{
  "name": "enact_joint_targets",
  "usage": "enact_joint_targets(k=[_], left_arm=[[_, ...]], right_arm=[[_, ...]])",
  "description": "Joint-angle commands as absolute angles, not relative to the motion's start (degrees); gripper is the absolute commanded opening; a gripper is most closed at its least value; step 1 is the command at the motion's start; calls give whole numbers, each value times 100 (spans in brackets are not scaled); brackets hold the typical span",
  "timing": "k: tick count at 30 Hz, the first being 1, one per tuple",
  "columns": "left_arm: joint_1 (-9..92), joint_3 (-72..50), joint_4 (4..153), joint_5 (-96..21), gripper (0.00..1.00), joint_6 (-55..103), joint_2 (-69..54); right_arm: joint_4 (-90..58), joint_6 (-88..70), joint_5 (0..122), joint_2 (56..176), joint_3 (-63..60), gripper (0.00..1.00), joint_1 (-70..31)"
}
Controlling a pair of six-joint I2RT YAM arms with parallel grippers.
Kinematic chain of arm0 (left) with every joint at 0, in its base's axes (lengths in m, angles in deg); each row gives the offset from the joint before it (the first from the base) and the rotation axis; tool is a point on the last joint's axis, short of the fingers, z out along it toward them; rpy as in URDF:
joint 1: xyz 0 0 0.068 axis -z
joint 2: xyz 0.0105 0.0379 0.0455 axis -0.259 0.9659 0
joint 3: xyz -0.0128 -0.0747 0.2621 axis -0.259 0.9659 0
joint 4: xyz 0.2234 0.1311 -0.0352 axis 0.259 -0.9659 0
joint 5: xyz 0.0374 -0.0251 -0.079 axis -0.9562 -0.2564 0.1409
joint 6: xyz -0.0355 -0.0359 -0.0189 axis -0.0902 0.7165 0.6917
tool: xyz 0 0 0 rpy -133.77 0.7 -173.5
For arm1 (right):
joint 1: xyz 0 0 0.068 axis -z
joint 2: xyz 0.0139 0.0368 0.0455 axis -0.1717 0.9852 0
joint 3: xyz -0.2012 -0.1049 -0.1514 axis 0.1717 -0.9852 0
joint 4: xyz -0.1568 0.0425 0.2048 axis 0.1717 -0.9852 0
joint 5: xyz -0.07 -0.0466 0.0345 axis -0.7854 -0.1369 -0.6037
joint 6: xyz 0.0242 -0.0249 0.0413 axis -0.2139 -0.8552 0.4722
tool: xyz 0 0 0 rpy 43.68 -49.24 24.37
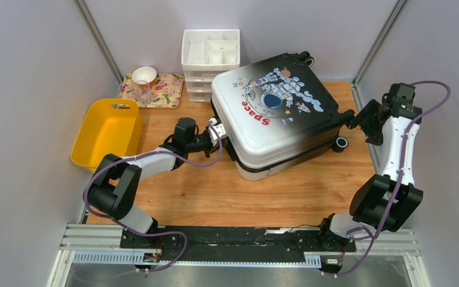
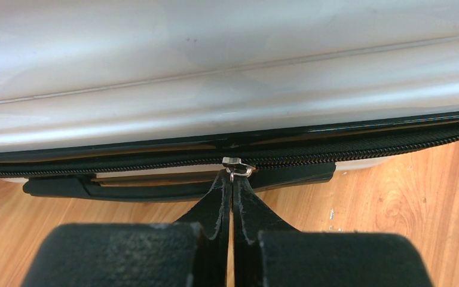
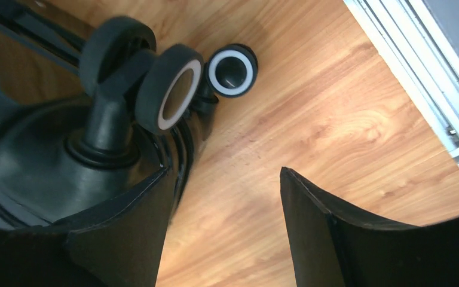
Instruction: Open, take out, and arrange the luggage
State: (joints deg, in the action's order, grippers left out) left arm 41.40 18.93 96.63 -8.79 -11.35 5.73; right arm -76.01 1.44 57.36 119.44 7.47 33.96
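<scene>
**Opening step: the zip of the closed luggage is being worked**

The left gripper, jaws pressed together, pinches the small silver zipper pull on the black zip track at the left flank of the luggage. This large hard-shell suitcase, white-to-black with an astronaut print, lies flat and shut at centre-right on the wooden table. By my judgement the next move is to draw the pull along the track and round the corners, holding the pinch firm so it does not slip. The right gripper has its jaws apart and holds nothing, next to a black wheel. Whether it touches the wheel I cannot tell.
</scene>
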Motion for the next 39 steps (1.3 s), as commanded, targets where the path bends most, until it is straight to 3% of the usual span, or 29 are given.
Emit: enact_joint_targets(k=[1, 12, 34, 37, 39], left_arm=[[4155, 1843, 9723, -894, 0, -1221, 312], [4173, 1905, 9847, -894, 0, -1063, 294], [4155, 2054, 9961, -929, 0, -1019, 329], [4155, 2054, 9917, -929, 0, -1010, 311], [4155, 2046, 9891, -947, 0, -967, 320]], right_arm=[[-6916, 1367, 5676, 11568, 1015, 69, 3432], [-6705, 2240, 4947, 12323, 1296, 74, 3134], [-6704, 2521, 4859, 13246, 1551, 79, 2562], [-6696, 2486, 4893, 13378, 1673, 74, 2518], [-6704, 2363, 4928, 13457, 1709, 56, 2500]])
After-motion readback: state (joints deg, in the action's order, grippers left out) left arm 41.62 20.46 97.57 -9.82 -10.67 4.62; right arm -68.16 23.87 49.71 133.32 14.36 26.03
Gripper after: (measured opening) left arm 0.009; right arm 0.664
